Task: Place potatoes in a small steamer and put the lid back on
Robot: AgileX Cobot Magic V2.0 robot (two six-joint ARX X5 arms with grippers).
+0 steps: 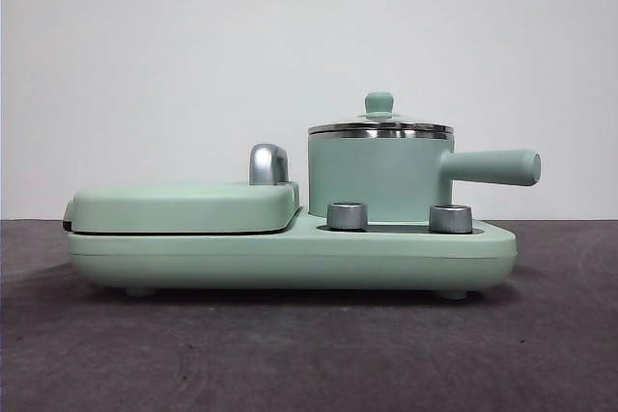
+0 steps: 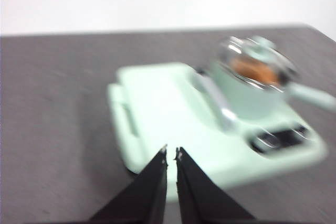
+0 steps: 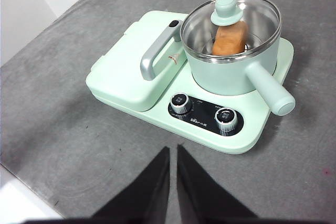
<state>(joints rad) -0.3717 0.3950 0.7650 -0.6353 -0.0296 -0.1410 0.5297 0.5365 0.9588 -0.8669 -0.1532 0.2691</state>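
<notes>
Two knobs point(image 1: 398, 216) on the appliance's base front the scene. Behind them at centre right stands the small steamer point(image 1: 379, 176), lid point(image 3: 230, 20) seated on its rim, potato point(image 3: 229, 39) inside, so the task looks complete. Left pincer point(image 2: 171, 154) and right pincer point(image 3: 173, 153) hang above the counter point(image 3: 79, 145), jaws together, holding nothing.

lid point(image 1: 379, 128) seated on small steamer point(image 1: 379, 178) | 2 knobs point(image 1: 348, 216) in front
</notes>
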